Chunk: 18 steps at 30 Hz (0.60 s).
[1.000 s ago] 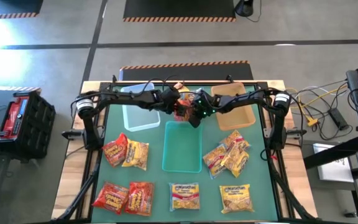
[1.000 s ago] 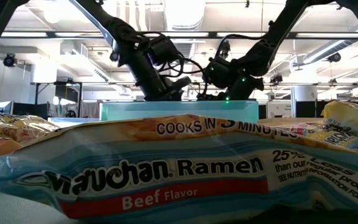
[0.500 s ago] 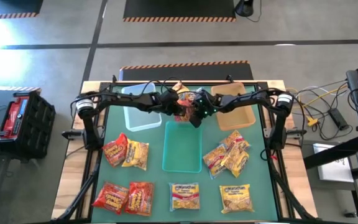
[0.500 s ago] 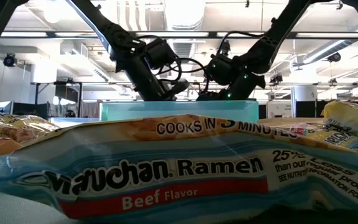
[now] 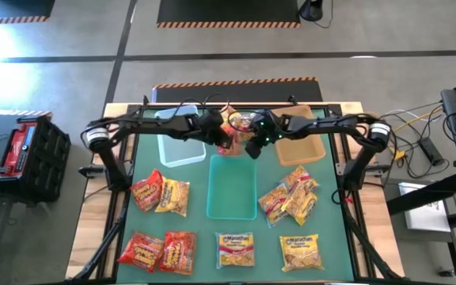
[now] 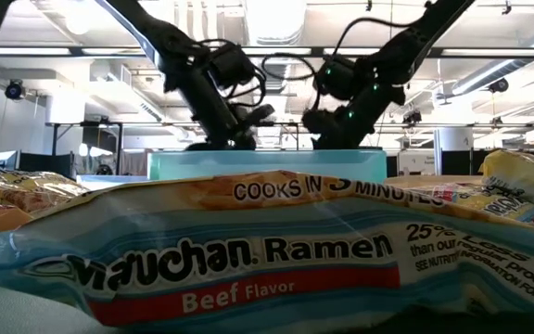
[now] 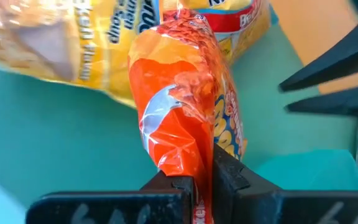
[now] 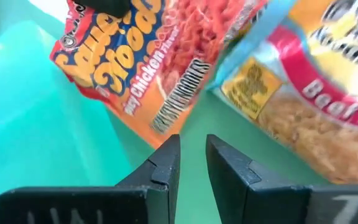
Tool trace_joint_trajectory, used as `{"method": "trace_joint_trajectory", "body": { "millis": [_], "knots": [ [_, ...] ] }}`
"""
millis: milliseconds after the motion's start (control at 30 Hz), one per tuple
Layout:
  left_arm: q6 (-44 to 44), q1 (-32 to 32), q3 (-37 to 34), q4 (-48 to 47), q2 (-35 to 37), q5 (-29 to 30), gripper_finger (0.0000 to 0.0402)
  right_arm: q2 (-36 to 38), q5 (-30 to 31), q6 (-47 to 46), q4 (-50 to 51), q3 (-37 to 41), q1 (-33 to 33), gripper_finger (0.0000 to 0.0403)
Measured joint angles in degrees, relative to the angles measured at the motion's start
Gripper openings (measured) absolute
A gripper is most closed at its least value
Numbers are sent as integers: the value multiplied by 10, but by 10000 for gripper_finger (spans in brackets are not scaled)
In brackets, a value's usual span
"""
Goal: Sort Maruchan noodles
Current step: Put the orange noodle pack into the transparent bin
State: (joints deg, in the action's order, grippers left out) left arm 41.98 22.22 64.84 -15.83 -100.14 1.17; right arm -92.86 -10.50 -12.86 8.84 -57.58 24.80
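Observation:
An orange-red Maruchan noodle packet (image 7: 185, 93) lies at the far middle of the green mat, with my left gripper (image 7: 202, 180) shut on it. Its far end meets a yellow packet with a red band (image 7: 229, 18) and another yellow packet (image 7: 61, 43). In the high view my left gripper (image 5: 217, 133) comes at this small pile (image 5: 232, 127) from the left. On the pile's right my right gripper (image 8: 193, 158) hovers just short of the orange-red packet (image 8: 135, 56) and the red-banded one (image 8: 303, 93). A narrow gap shows between its fingers, with nothing in it. My left gripper pinches the orange-red packet's crinkled end (image 7: 194, 163) between its two fingers. The packet stretches away from the fingertips, creased and twisted, with the held end raised off the mat. Whether its far end rests on the yellow packets, I cannot tell.
A clear bin (image 5: 179, 138), a teal bin (image 5: 232, 186) and a tan bin (image 5: 301, 138) stand on the mat. Loose packets lie at the left (image 5: 161, 195), near left (image 5: 157, 251), near middle (image 5: 236, 249), near right (image 5: 302, 252) and right (image 5: 290, 194).
My left gripper has shut on the orange-red packet's end and drawn slightly toward the table's left. My right gripper has risen, its gap unchanged.

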Motion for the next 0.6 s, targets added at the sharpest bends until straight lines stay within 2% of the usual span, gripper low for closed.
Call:
{"method": "trace_joint_trajectory", "body": {
  "millis": [333, 600],
  "knots": [
    [-109, 52, 0, -80, 112, 42, 0, 52, 6, 0, -1, -1, 0, 68],
    [-239, 141, 1, -158, 202, 84, 0, 55, 6, -2, 9, -1, 0, 68]
  ]
}}
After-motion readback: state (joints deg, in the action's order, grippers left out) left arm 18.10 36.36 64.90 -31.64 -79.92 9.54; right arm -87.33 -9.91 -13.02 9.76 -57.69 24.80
